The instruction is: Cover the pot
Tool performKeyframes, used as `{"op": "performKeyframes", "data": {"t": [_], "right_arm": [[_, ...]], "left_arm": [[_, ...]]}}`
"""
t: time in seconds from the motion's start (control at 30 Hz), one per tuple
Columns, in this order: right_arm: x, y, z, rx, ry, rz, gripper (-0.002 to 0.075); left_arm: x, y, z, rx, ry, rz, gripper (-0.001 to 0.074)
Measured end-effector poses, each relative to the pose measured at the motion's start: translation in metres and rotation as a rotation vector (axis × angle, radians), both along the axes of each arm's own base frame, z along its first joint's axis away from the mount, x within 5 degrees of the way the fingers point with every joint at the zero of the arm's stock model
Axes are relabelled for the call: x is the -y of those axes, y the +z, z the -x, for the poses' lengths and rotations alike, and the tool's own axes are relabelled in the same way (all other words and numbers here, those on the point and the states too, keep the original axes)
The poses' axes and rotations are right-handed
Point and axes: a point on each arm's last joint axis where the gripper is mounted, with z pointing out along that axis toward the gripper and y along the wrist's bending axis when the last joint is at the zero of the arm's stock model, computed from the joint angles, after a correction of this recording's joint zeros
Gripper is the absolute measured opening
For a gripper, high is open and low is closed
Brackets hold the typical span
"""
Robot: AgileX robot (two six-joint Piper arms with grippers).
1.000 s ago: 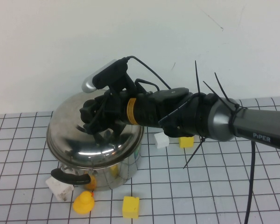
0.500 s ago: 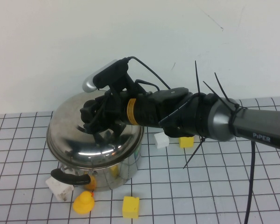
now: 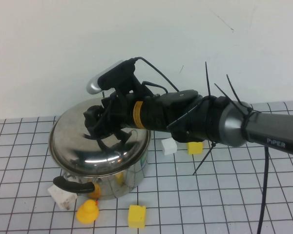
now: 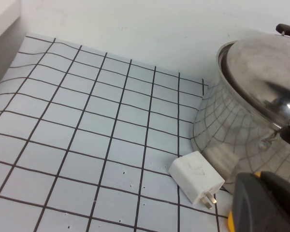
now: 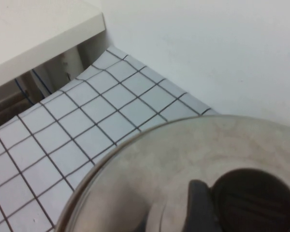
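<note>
The shiny steel pot (image 3: pixel 132 178) with a black loop handle (image 3: pixel 73 184) stands at the left of the grid mat. The domed steel lid (image 3: pixel 88 151) rests on it, slightly tilted. My right gripper (image 3: pixel 101 124) reaches in from the right and is partly open at the lid's black knob (image 5: pixel 256 203); one finger (image 5: pixel 198 208) is at its side. The pot (image 4: pixel 222 130) and lid (image 4: pixel 266 82) also show in the left wrist view. My left gripper is out of the high view; only a dark blurred shape (image 4: pixel 270 203) shows at the corner of its wrist view.
A white charger plug (image 3: pixel 62 196) (image 4: pixel 195 183) and a yellow duck (image 3: pixel 87 212) lie by the pot's near side. A yellow block (image 3: pixel 136 216) lies in front. A white block (image 3: pixel 169 146) and a yellow block (image 3: pixel 195 147) lie right of the pot. A white wall stands behind.
The lid's far edge has come down, so the lid lies flatter on the pot. My right gripper has opened a little at the knob and shifted slightly.
</note>
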Motion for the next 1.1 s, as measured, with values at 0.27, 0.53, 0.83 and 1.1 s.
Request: {"op": "performKeyframes", "data": {"t": [0.27,0.53,0.83,1.1], "right_arm": [[0.01,0.06,0.011,0.12,0.024,-0.054,0.03],[0.047,0.178,0.064,0.38,0.202,-0.13,0.0014],[0.132,0.17,0.126,0.352,0.148,-0.064,-0.0001],[0.2,0.159,0.181,0.349,-0.076,-0.098,-0.0002]], "left_arm": [[0.0,0.0,0.0,0.0,0.0,0.0,-0.0003],[0.0,0.0,0.0,0.0,0.0,0.0,-0.0003],[0.0,0.0,0.0,0.0,0.0,0.0,-0.0003],[0.0,0.0,0.0,0.0,0.0,0.0,-0.0003]]}}
